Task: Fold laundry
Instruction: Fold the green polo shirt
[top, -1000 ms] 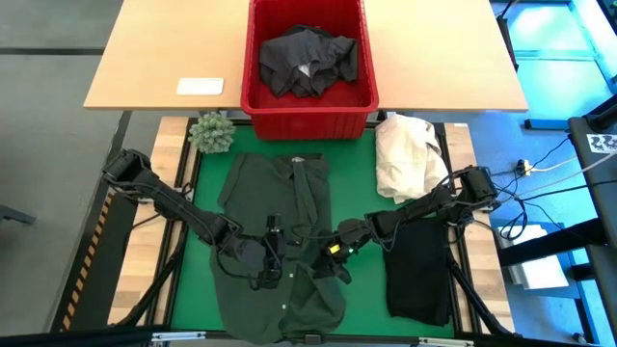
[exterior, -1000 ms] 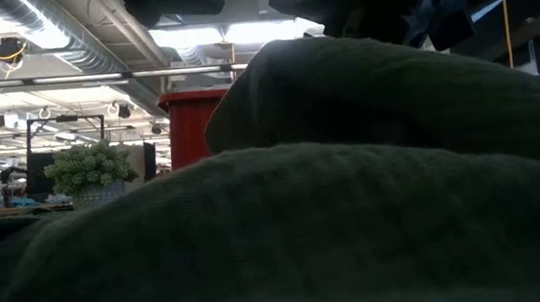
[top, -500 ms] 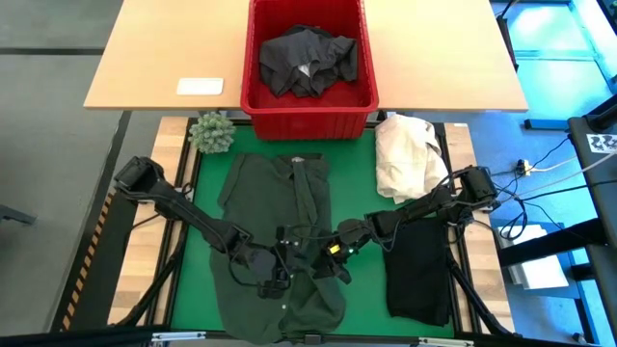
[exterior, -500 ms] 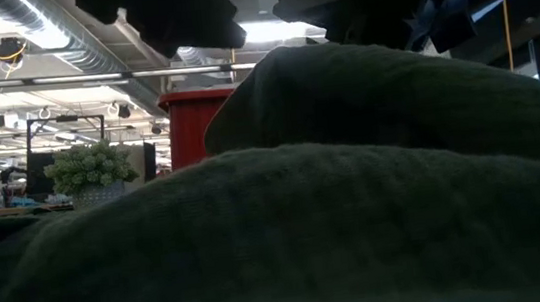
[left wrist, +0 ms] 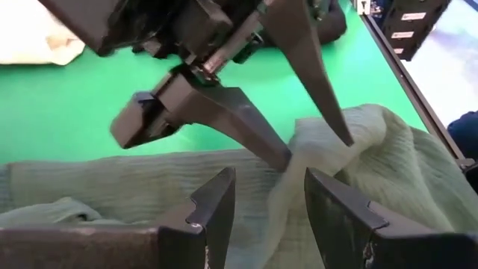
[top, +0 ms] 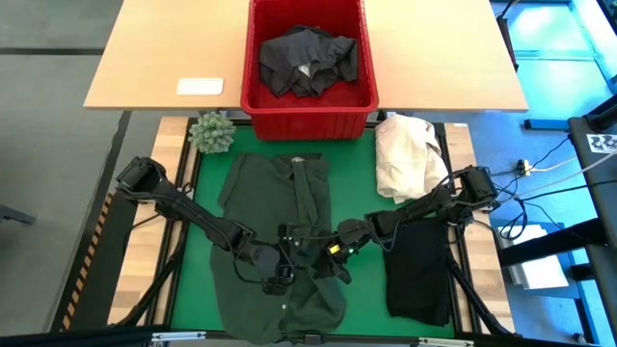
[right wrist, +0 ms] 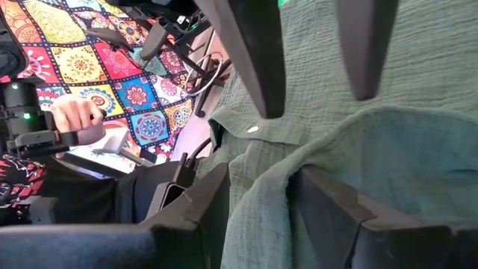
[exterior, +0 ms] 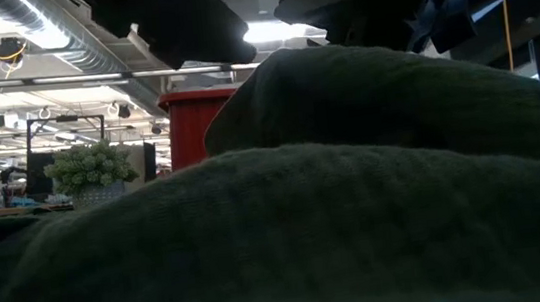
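Laundry first, as you see it from above: a dark green shirt (top: 280, 226) lies spread on the green mat (top: 362, 173), and both grippers meet over its lower middle. Your left gripper (top: 281, 271) sits on the shirt just beside your right gripper (top: 323, 262), almost tip to tip. A black garment (top: 419, 265) lies flat on the mat out beyond the right arm, well apart from the fingers. A dark grey garment (top: 308, 60) sits crumpled in the red basket (top: 258, 67), far ahead of both tools. A cream-white cloth heap (top: 405, 154) rests near the right arm's elbow, and a small plant (top: 210, 132) stands near the left arm's shoulder.

From table height, green shirt folds fill your picture, with the red basket and the plant showing behind them.

Through the left wrist camera, your left gripper (left wrist: 272, 205) has its jaws parted and straddling a raised ridge of the shirt, with the cloth unpinched between them. The right gripper's fingers come down to the same ridge just ahead.

Through the right wrist camera, your right gripper (right wrist: 258, 198) also stands parted, straddling a fold of shirt hem without pinching it. Beyond the table, a person's hand (right wrist: 75, 113) holds a black handle.
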Controlling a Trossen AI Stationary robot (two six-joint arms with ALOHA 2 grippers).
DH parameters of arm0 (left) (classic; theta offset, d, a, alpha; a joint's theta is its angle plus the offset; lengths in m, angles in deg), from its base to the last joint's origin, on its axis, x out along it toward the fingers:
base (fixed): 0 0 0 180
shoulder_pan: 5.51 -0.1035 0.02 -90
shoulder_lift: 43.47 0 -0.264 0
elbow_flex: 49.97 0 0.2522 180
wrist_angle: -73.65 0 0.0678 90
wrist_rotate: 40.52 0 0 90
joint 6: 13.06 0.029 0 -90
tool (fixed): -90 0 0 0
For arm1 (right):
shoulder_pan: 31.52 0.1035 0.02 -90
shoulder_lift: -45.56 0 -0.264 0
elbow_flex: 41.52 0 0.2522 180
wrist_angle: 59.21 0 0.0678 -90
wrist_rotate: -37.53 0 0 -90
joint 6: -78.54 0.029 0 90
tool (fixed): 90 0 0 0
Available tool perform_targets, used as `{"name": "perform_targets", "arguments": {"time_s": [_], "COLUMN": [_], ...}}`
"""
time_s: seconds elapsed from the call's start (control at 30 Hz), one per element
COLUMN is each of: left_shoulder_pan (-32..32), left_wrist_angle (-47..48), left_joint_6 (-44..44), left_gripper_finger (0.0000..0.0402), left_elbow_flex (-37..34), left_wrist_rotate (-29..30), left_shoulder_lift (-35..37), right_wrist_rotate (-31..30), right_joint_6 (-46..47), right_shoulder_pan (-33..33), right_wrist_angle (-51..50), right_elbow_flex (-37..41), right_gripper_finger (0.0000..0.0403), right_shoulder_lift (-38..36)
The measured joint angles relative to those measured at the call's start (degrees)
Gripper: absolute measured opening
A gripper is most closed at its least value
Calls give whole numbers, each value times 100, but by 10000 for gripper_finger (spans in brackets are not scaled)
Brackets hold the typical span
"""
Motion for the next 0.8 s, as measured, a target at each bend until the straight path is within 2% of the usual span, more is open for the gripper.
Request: {"name": "perform_targets", "arguments": {"time_s": [0.2, 0.3, 0.57, 0.8], "left_shoulder_pan": [-11, -66, -403, -435], "left_wrist_angle": [4, 40, 61, -12], "left_joint_6": [-1, 0, 0, 0], "left_gripper_finger": [155, 167, 210, 218], "left_elbow_flex": [-2, 0, 0, 0], "left_wrist_rotate": [-84, -117, -666, -843], "left_shoulder_lift": [-15, -15, -15, -101], "right_wrist_rotate": [1, 2, 5, 7], "right_joint_6": [-1, -2, -2, -26], "right_shoulder_pan": [0, 0, 2, 2], "right_wrist_angle": [4, -8, 2, 6], "right_elbow_flex": [0, 0, 0, 0], "right_gripper_finger": [154, 154, 154, 154], "right_shoulder_lift": [0, 0, 0, 0]}}
